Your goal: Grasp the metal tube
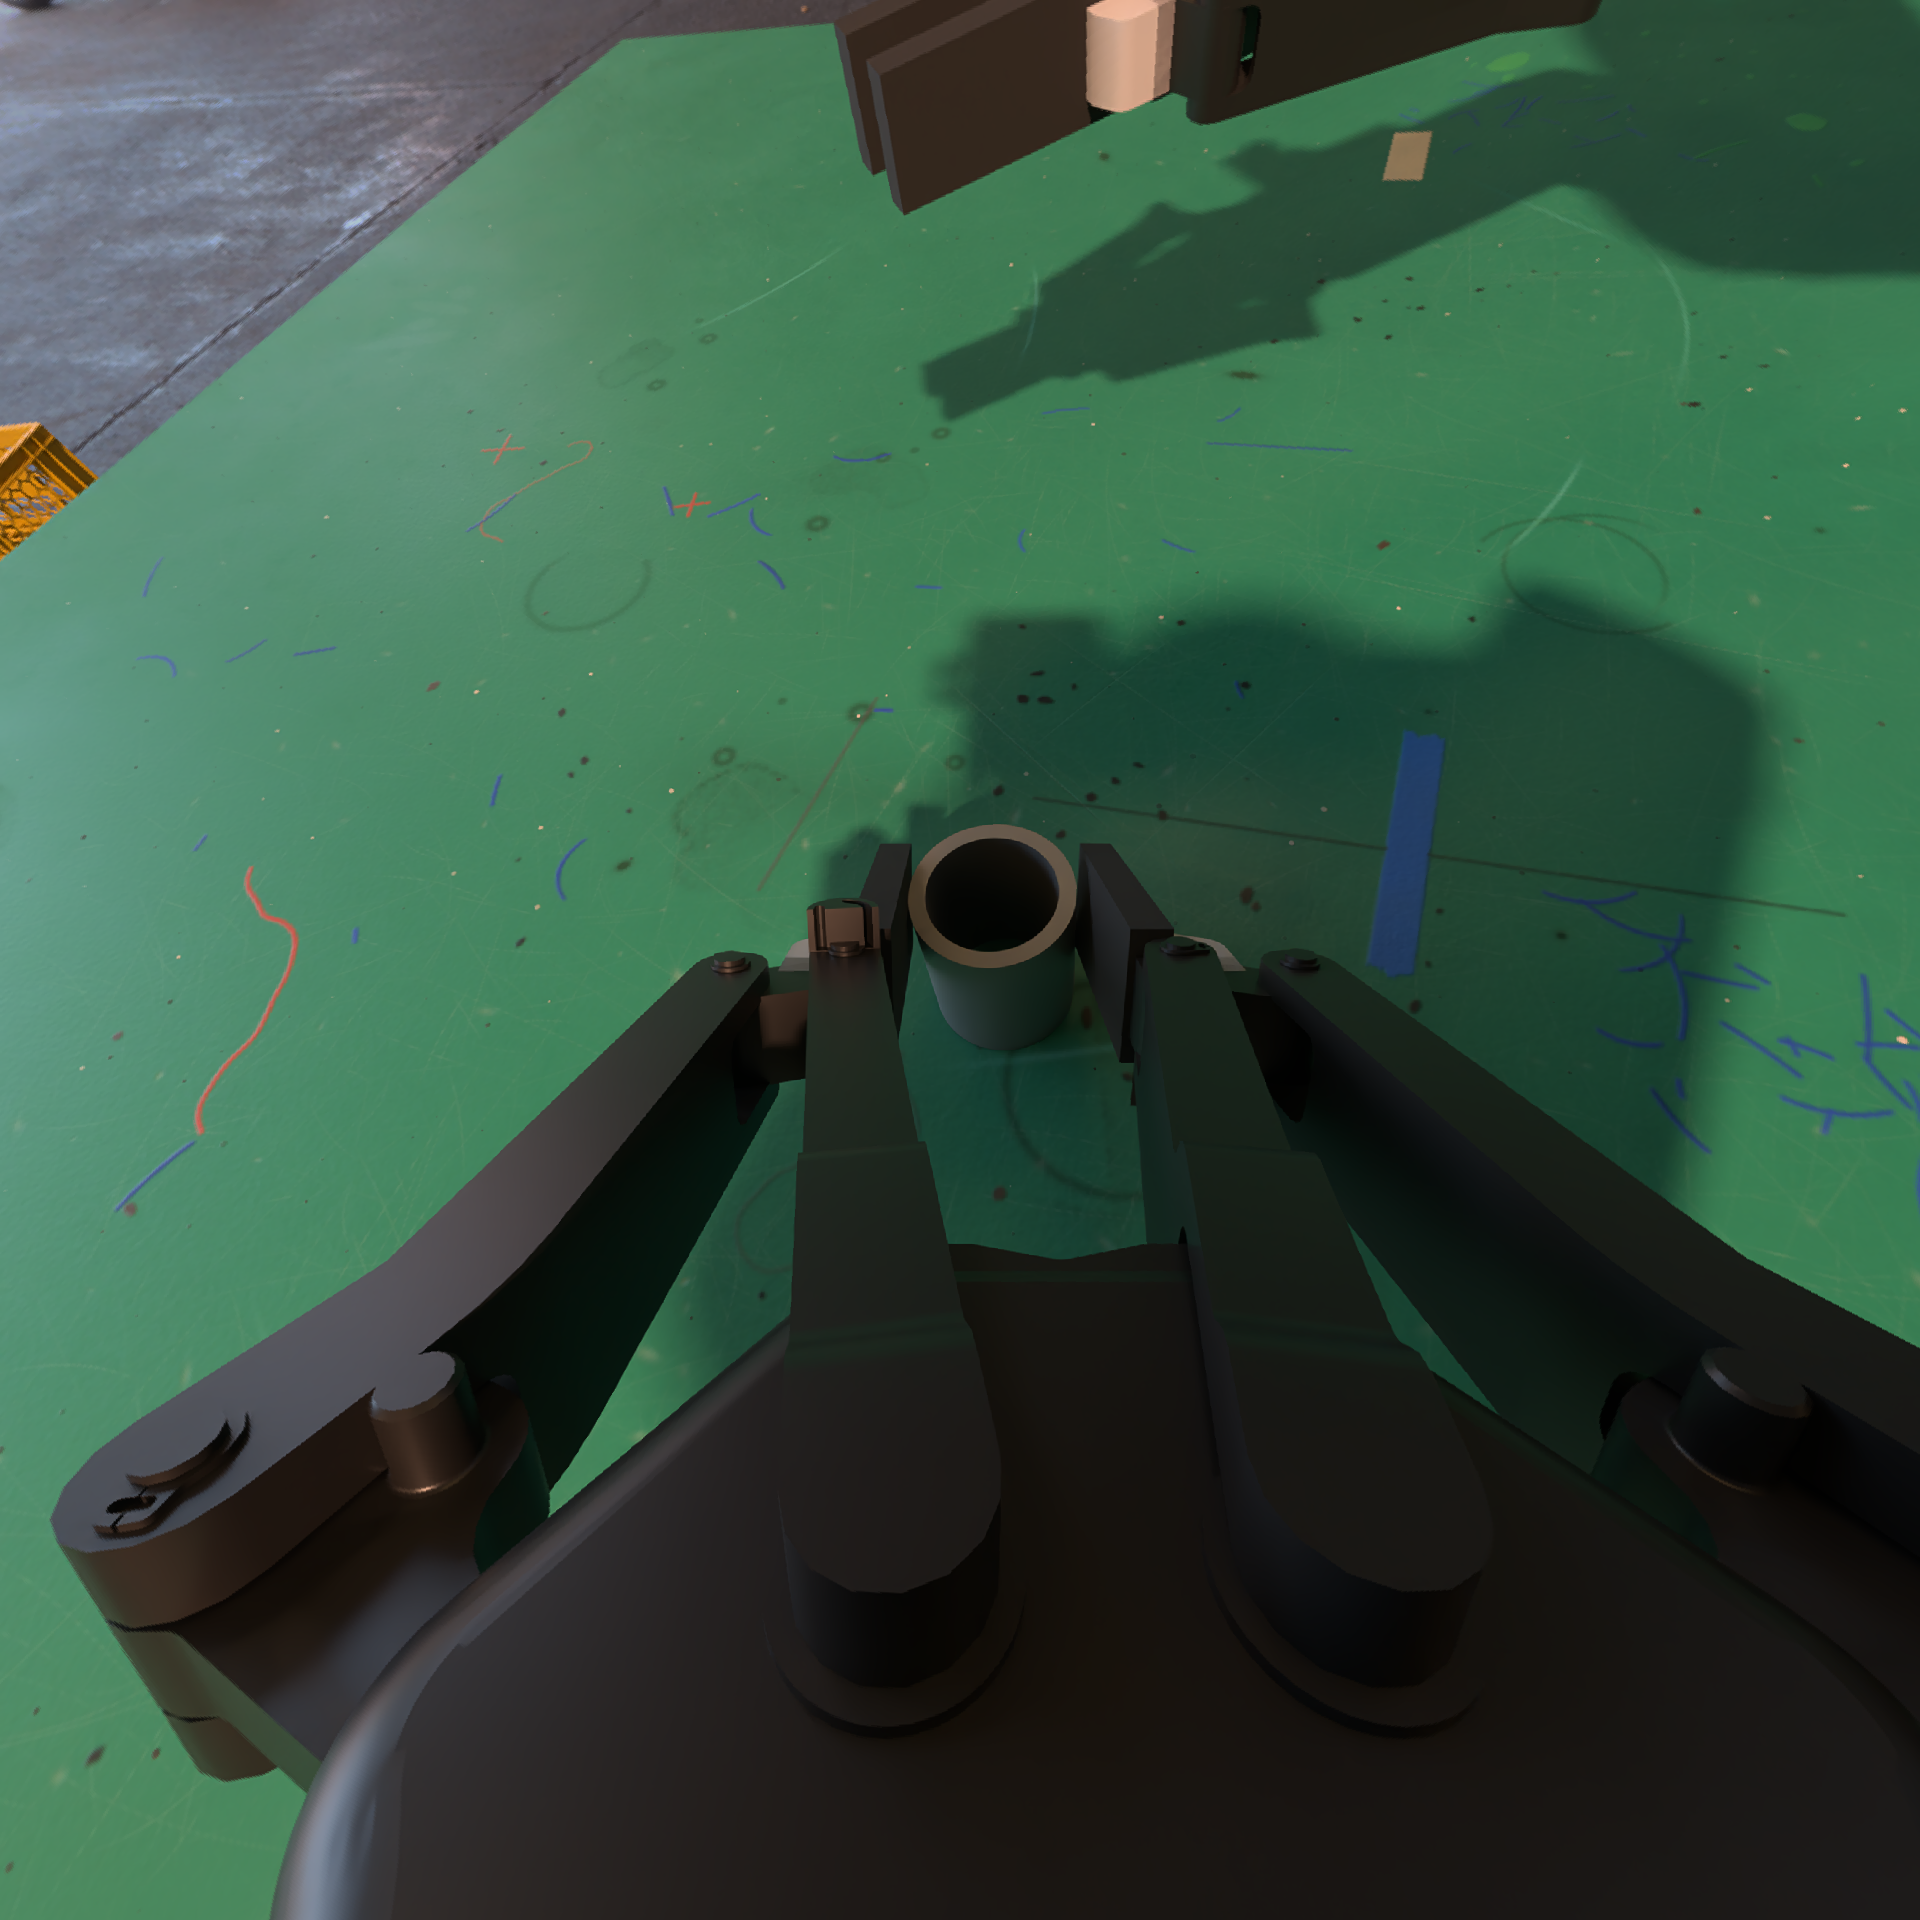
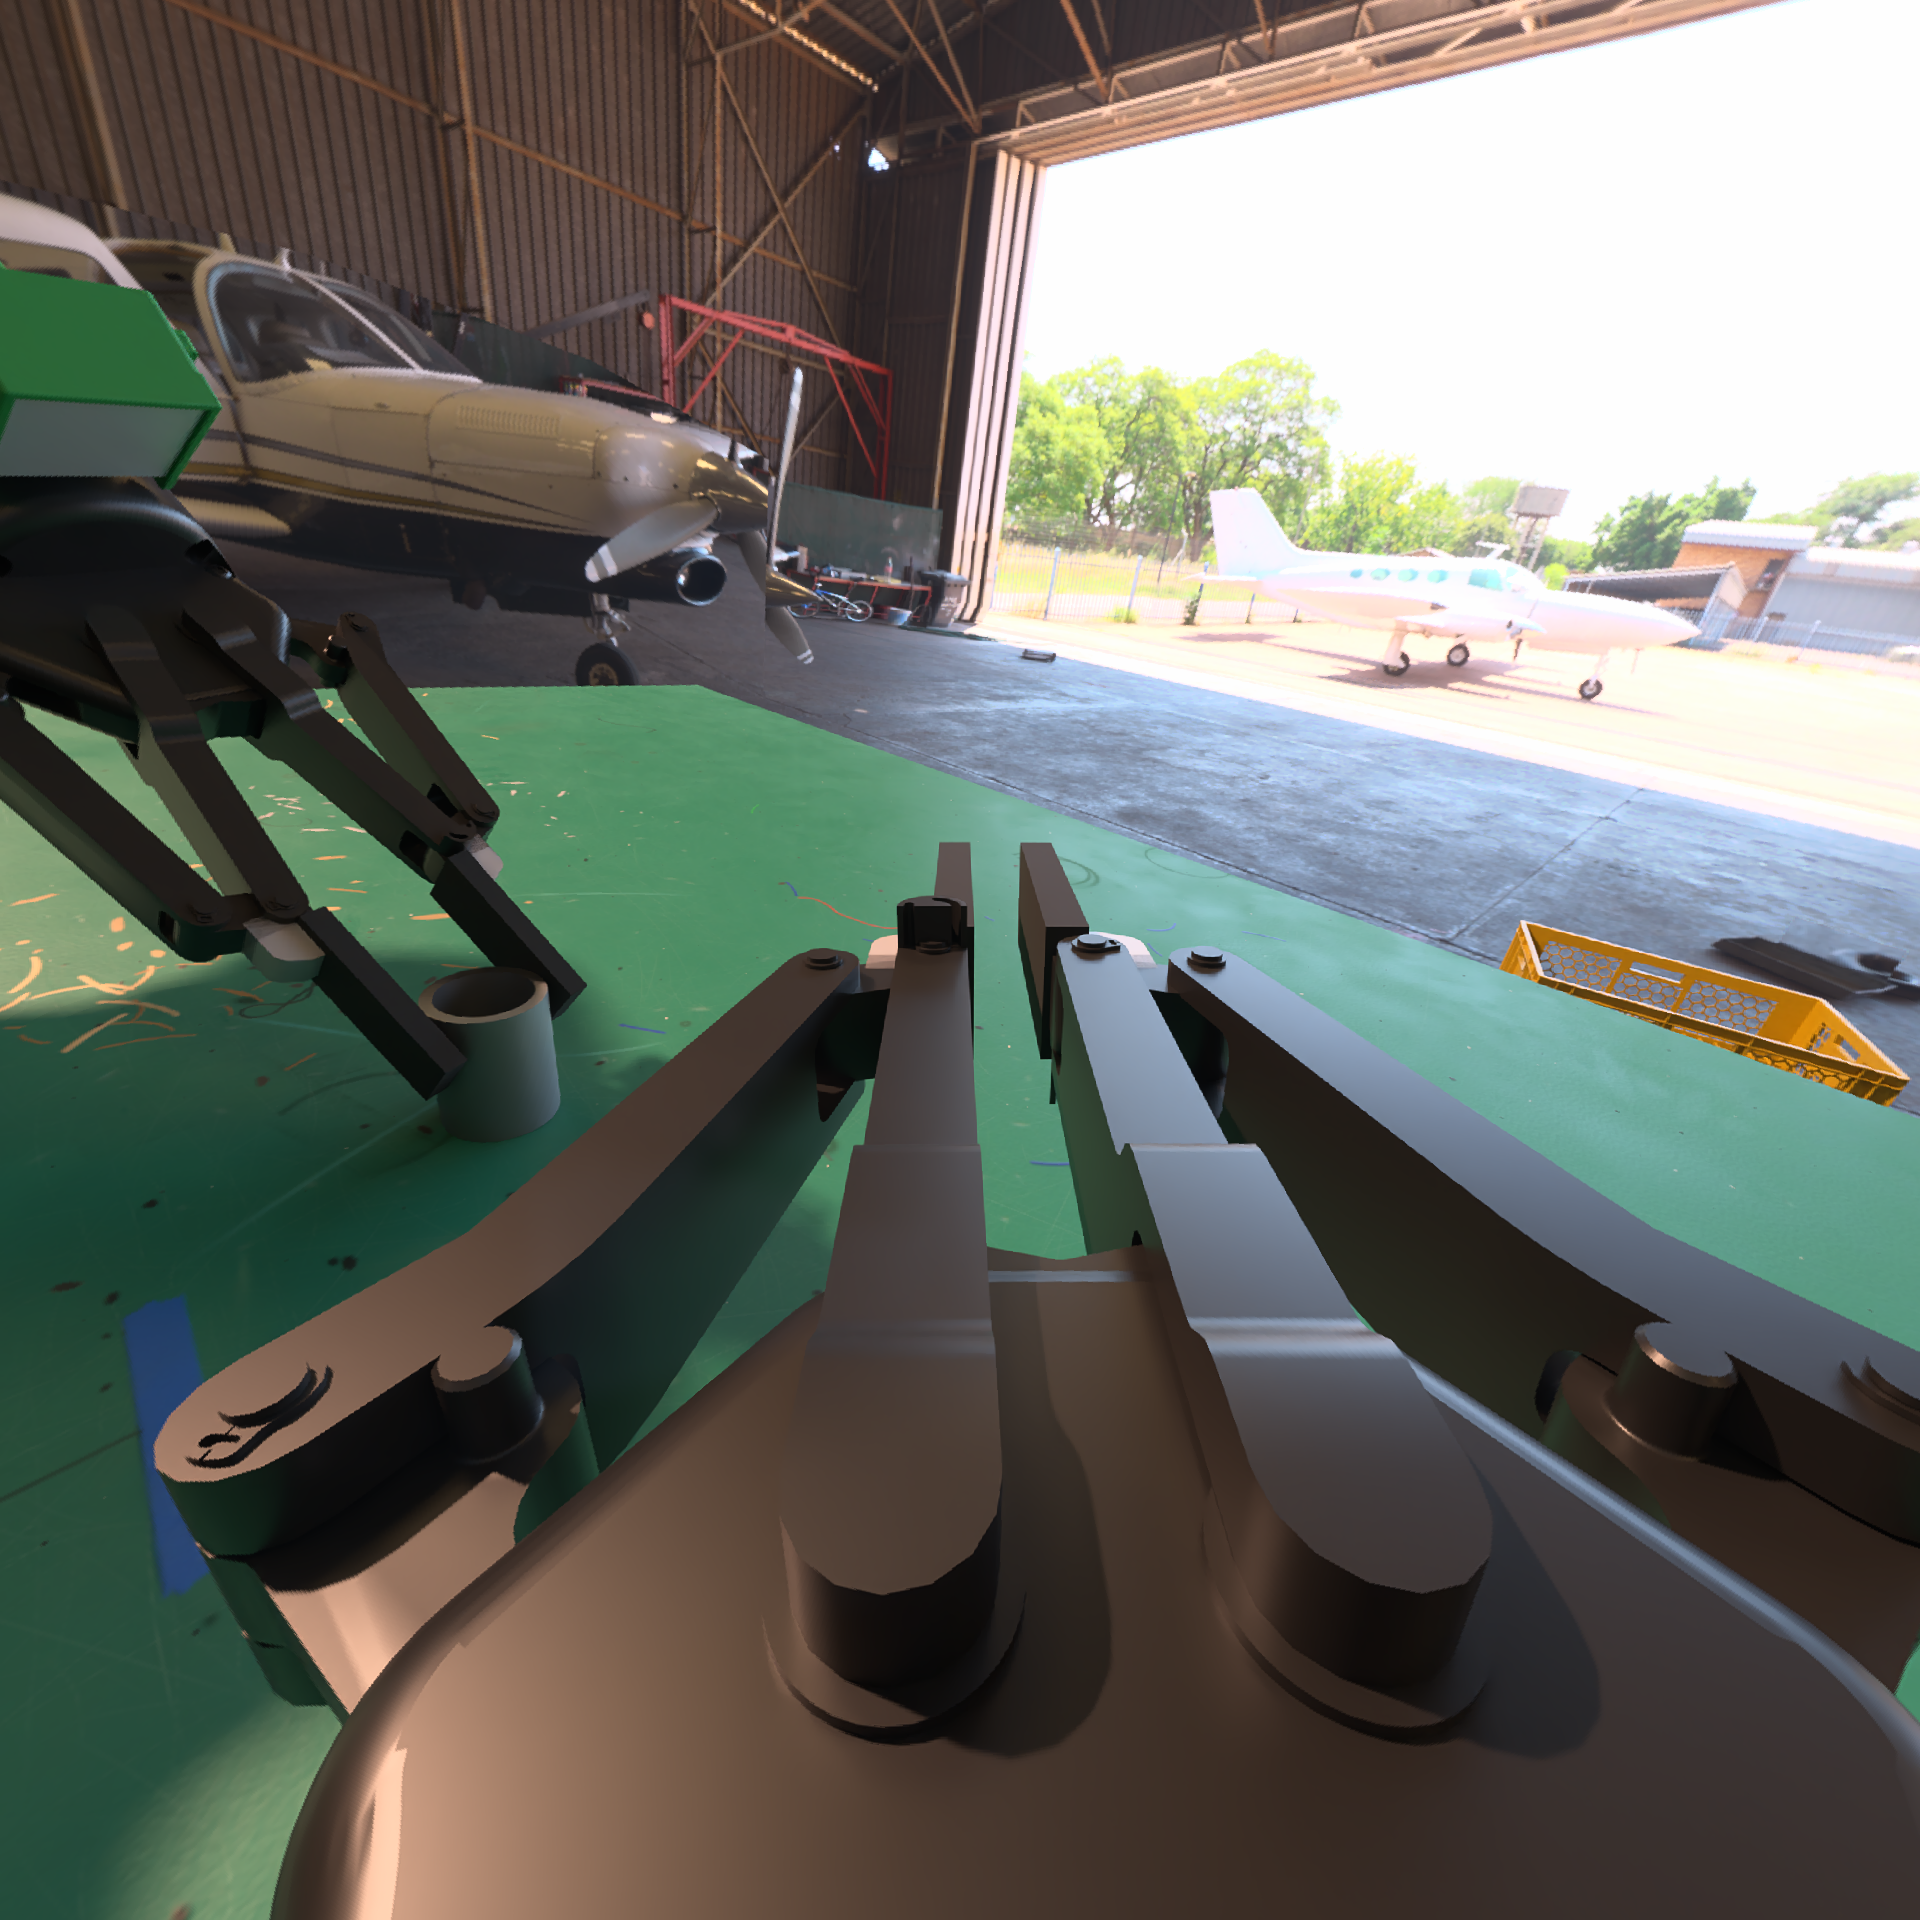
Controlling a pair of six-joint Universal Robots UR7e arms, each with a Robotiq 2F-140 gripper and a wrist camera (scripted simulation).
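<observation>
The metal tube is a short grey cylinder standing upright on the green table, open end up. My left gripper has a finger pad on each side of the tube, and both pads look pressed against its wall. The right wrist view shows the same grip: the tube rests on the table between the left gripper's fingers. My right gripper is empty, its fingers nearly together, held above the table off to the tube's side. It also shows at the top of the left wrist view.
A blue tape strip lies on the table right of the tube. A yellow crate stands on the floor beyond the table edge. The grey hangar floor and a parked aircraft lie beyond.
</observation>
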